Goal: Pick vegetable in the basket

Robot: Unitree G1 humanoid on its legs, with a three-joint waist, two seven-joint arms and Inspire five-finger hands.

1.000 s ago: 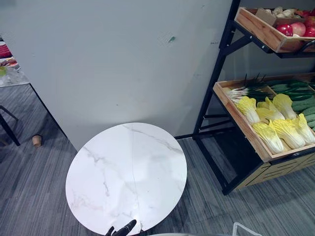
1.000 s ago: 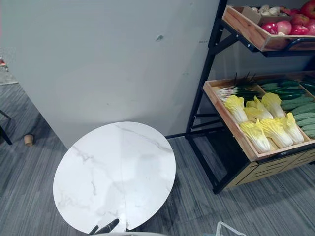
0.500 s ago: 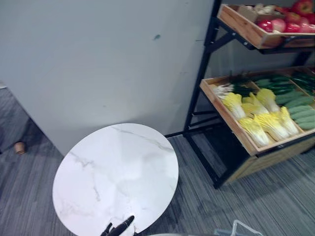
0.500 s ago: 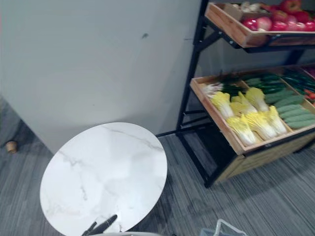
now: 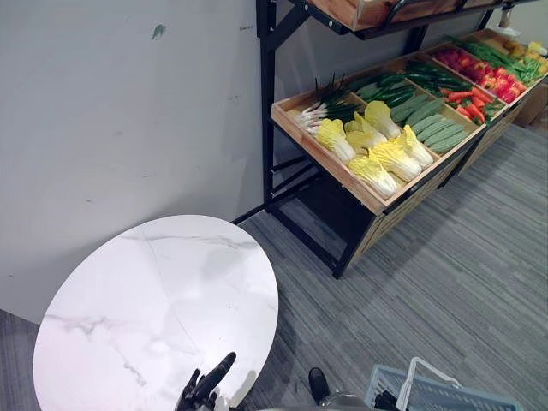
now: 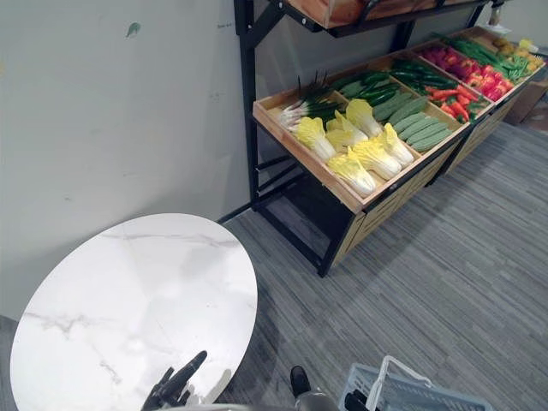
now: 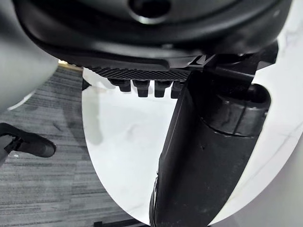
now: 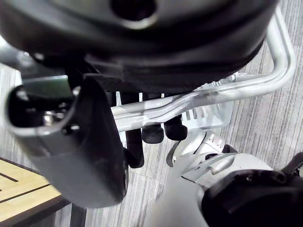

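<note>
Basket (image 5: 454, 399) in right hand (image 8: 78, 151)

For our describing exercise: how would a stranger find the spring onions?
Find the black rack beside the grey wall, then its sloping wooden tray. The spring onions lie at the end nearest the wall, behind the yellow cabbages: thin white stalks with dark green tops.

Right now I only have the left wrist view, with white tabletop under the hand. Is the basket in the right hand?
Observer: Yes. The right hand has its fingers curled round the basket's silver handle.
Operator: Where are the vegetables from here?
Observer: Ahead and to the right, on the wooden shelf. The cabbages are at its near end, with the cucumbers just beyond them.
</note>
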